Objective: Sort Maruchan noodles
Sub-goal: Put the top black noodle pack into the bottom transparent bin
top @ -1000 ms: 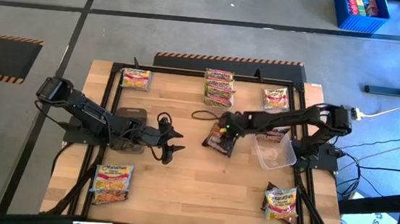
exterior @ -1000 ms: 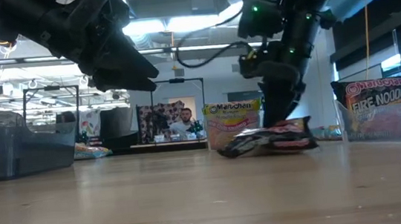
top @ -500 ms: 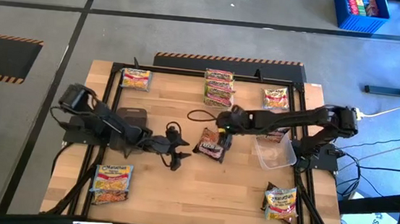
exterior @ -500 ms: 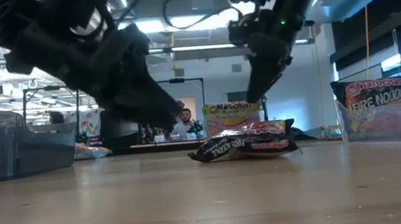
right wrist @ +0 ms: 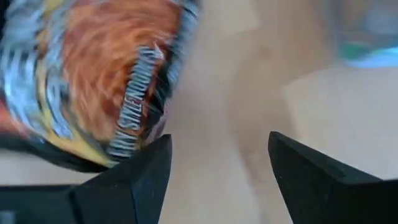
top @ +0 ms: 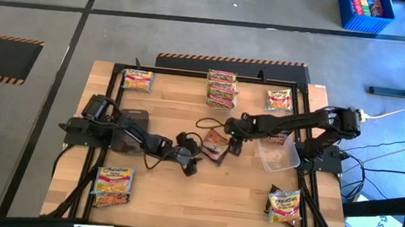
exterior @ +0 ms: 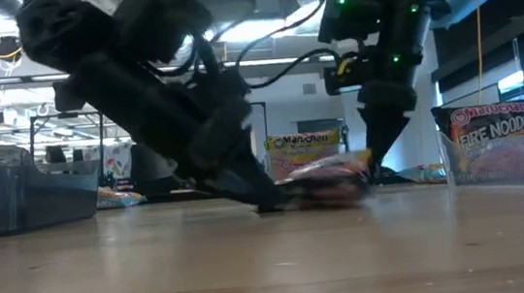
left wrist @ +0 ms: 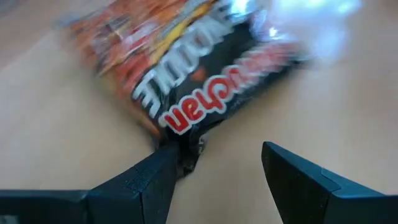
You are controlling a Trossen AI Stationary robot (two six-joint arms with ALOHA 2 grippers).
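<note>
A dark Maruchan noodles packet (top: 214, 145) lies flat on the wooden table near its middle. My left gripper (top: 192, 160) comes at it low from the table's left, open. One finger (left wrist: 152, 177) stands at the packet's near corner (left wrist: 181, 155). My right gripper (top: 234, 140) hangs open at the packet's right edge, pointing steeply down. Its one finger (right wrist: 146, 168) is beside the packet (right wrist: 93, 81). More packets lie around: one yellow-green (top: 138, 79), a stack (top: 221, 88), one orange (top: 280, 100), one at the front left (top: 113, 185), one dark (top: 285, 206). My left gripper has one finger right at the dark packet's corner (left wrist: 181, 155); whether it touches, I cannot tell. My right gripper stands beside the packet's right edge (right wrist: 155, 124); whether a finger touches it, I cannot tell. The packet lies flat on the table.
A clear plastic tub (top: 278, 154) stands right of the right gripper. A dark tub (top: 134, 116) sits under the left arm. A black cable loop (top: 205, 120) hangs in the air from the right gripper. A black frame (top: 191, 73) runs round the table.
My left gripper has swept toward the table's right and sunk low, arriving at the dark packet. The packet has slid a little toward the table's left and turned. My right gripper, which stood on the packet a second ago, is now clear beside its right edge.
</note>
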